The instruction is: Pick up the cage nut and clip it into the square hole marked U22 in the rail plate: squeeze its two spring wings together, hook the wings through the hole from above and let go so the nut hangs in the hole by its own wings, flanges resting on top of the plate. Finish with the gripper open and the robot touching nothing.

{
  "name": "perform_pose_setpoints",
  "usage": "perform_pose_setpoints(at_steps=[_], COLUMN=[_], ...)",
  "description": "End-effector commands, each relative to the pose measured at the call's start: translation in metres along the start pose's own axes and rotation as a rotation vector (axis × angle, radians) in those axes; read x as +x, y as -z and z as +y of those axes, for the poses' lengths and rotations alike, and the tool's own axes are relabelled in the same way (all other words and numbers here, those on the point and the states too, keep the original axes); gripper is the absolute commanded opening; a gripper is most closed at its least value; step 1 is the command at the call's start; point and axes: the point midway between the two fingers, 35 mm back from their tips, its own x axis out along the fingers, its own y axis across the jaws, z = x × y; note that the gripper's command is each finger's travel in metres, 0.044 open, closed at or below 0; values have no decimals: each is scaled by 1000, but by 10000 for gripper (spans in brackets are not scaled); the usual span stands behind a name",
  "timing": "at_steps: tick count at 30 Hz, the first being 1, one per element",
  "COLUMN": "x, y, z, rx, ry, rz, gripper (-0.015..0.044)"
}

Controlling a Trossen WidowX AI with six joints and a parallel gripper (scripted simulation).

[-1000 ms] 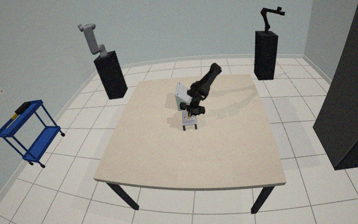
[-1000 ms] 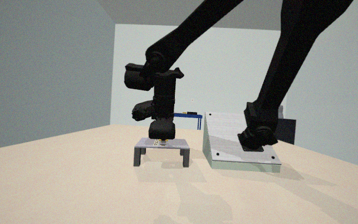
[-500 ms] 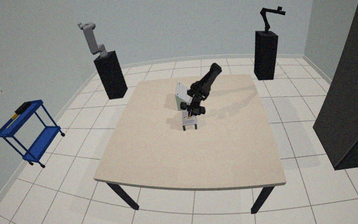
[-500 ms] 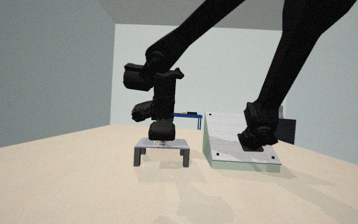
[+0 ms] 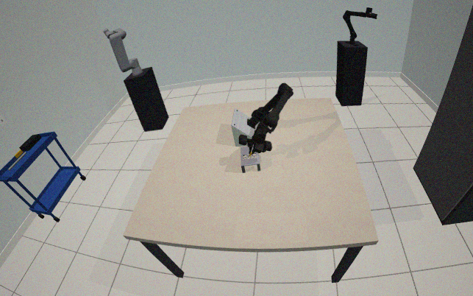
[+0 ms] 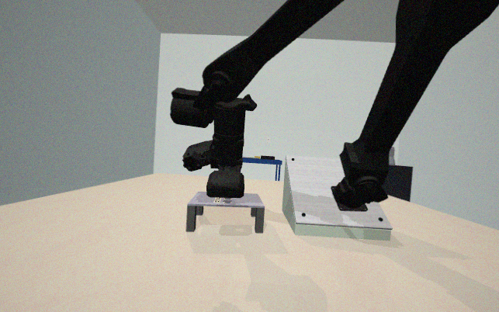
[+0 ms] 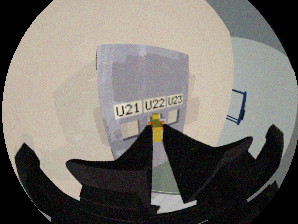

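The rail plate (image 5: 250,163) (image 6: 252,199) (image 7: 148,75) stands on short dark legs, with labels U21, U22 and U23 beside its square holes. My gripper (image 7: 156,128) points down over it and is shut on the cage nut (image 7: 157,135), a small yellow piece with orange at both sides between the fingertips. In the wrist view the nut lies just below the U22 label (image 7: 154,104) and covers most of that hole. The open U21 hole (image 7: 130,130) and U23 hole (image 7: 173,116) flank it. How deep the wings sit in the hole is hidden.
A sloped block with a pale metal top (image 5: 241,121) (image 6: 313,180) stands beside the rail plate on the wooden table (image 5: 253,210). The arm's base is mounted on that slope. A blue cart (image 5: 55,187), two pedestals with other arms and a large dark cabinet stand off the table.
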Motion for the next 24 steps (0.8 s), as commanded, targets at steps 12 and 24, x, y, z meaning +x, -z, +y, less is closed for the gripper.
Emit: perform_pose_setpoints(at_steps=[12,24], x=[-2,-2], y=[0,0], z=[1,3], rx=[4,4], ry=[28,29], rz=[-5,-5], gripper=[23,23])
